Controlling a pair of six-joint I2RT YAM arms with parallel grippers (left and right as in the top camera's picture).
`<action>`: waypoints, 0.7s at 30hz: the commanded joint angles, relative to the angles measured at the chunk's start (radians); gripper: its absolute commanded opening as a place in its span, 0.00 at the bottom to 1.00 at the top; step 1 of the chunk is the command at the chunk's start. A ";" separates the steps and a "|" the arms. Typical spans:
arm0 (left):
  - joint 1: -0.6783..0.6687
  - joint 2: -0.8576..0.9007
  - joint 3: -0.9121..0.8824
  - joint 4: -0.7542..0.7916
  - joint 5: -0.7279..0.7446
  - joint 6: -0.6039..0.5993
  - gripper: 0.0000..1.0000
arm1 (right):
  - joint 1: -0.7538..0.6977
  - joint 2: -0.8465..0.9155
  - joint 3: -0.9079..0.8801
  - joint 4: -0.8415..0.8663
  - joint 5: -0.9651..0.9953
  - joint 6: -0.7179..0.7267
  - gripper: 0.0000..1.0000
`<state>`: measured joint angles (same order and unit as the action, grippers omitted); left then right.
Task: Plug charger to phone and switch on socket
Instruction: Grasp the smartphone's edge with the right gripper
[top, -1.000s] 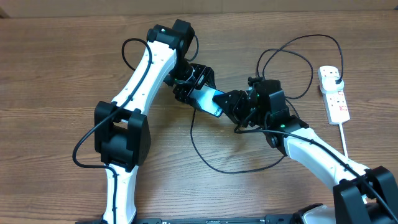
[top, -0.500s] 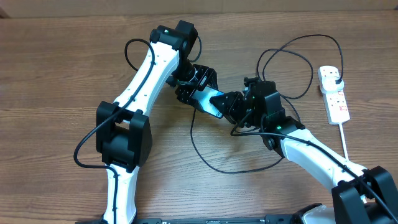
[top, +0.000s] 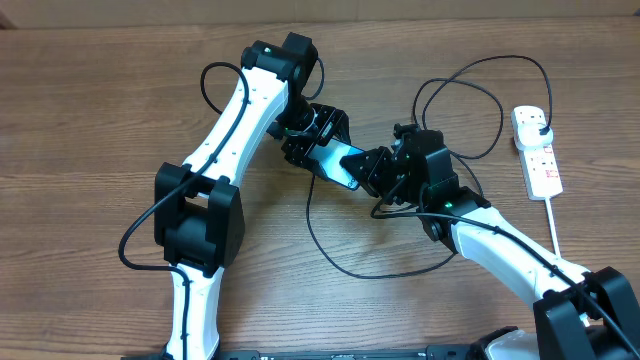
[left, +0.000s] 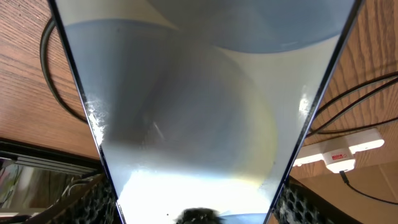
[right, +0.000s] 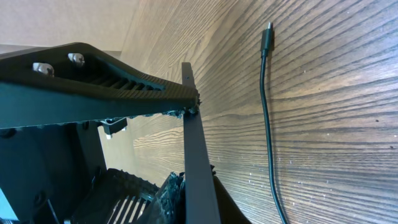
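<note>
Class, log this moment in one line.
left gripper: holds slim dark-framed smartphone | right gripper: at smartphone edge | thin black charger cable: unplugged

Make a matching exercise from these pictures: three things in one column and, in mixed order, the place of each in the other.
1. phone
2. charger's connector tip
3. power strip

A. lies loose on the wooden table
B. far right in the overhead view
C. held across its width by the left gripper

Pairs: 1-C, 2-A, 3-B.
</note>
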<state>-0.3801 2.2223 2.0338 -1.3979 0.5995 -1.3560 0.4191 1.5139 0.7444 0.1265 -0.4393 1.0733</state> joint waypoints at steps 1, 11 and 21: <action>-0.007 -0.003 0.024 -0.004 0.030 -0.013 0.59 | 0.003 0.005 0.018 0.007 0.013 0.000 0.12; -0.007 -0.003 0.024 -0.003 0.029 -0.013 0.71 | 0.003 0.005 0.018 0.008 0.013 0.001 0.04; -0.005 -0.003 0.024 -0.003 0.018 -0.013 1.00 | -0.006 0.005 0.018 0.007 0.012 0.000 0.04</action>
<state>-0.3801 2.2223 2.0354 -1.4002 0.6090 -1.3624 0.4187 1.5158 0.7444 0.1188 -0.4294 1.0733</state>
